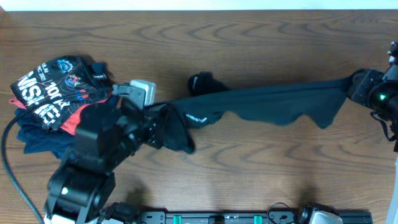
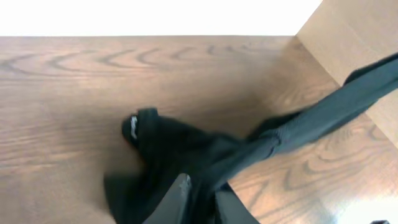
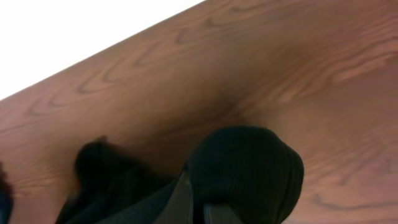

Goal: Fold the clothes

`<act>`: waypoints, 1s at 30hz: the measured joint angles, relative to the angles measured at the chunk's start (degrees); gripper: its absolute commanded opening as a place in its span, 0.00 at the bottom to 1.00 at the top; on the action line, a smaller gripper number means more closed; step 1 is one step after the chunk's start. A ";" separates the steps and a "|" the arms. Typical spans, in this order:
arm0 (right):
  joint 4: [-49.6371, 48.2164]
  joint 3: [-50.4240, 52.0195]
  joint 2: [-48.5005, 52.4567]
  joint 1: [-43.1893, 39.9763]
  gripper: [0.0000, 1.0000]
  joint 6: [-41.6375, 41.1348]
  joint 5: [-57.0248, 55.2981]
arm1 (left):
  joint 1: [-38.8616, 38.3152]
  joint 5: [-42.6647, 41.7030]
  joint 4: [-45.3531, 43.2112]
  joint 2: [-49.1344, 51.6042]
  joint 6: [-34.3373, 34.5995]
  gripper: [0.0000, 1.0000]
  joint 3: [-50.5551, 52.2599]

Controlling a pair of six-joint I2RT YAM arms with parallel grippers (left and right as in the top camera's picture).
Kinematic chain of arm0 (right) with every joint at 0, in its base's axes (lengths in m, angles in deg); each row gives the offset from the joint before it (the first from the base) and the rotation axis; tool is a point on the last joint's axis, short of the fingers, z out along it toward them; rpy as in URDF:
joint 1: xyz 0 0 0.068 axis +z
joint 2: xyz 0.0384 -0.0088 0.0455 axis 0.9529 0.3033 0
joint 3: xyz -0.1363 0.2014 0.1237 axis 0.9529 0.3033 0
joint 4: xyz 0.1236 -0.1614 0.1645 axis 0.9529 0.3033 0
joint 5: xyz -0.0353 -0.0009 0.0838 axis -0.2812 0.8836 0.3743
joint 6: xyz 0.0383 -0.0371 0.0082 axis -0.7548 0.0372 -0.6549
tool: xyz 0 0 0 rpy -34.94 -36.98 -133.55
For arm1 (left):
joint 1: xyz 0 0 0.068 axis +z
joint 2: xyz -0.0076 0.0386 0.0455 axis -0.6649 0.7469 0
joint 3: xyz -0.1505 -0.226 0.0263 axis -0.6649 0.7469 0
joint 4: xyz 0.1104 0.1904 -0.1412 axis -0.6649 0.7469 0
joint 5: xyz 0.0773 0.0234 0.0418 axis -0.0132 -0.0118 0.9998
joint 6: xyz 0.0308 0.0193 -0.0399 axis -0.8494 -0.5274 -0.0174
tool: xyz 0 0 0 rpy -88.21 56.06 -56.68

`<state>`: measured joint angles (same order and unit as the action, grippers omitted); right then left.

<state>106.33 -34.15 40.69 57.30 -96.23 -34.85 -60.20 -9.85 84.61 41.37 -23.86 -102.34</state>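
The clothes (image 1: 280, 99), a plain black shirt, hang stretched in a long band across the middle of the wooden table. One end is bunched at my left gripper (image 1: 163, 121) and the other at my right gripper (image 1: 356, 84). In the left wrist view the fingers (image 2: 181, 186) pinch dark cloth (image 2: 186, 149), and a taut strip runs up to the right. A small white mark shows on a fold near the table. In the right wrist view my right gripper (image 3: 198, 200) is shut on a ribbed black fold (image 3: 249, 162) that bulges over the fingertips.
A pile of other garments lies at the far left: a black tee with white lettering (image 1: 53, 84) on top of red and navy cloth (image 1: 37, 134). A light brown panel (image 2: 354, 31) stands at the right in the left wrist view. The arms' base rail (image 1: 249, 218) runs along the front edge.
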 measured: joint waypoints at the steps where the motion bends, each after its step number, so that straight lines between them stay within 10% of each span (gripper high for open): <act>1: -0.02 0.00 0.52 -0.02 0.01 0.66 -1.05 | 0.07 0.61 -0.07 0.09 -0.02 0.14 0.00; 14: -15.26 -0.02 21.40 -2.34 0.01 4.07 -6.99 | 1.64 6.16 -22.47 29.35 -2.71 0.09 -0.83; 30: -10.71 0.00 19.37 -2.34 0.07 4.70 -4.83 | -13.62 -7.02 -15.85 40.02 0.37 0.55 -2.36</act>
<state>95.62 -34.15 60.06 54.96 -91.54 -39.68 -73.81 -16.86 68.76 81.39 -23.49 -104.70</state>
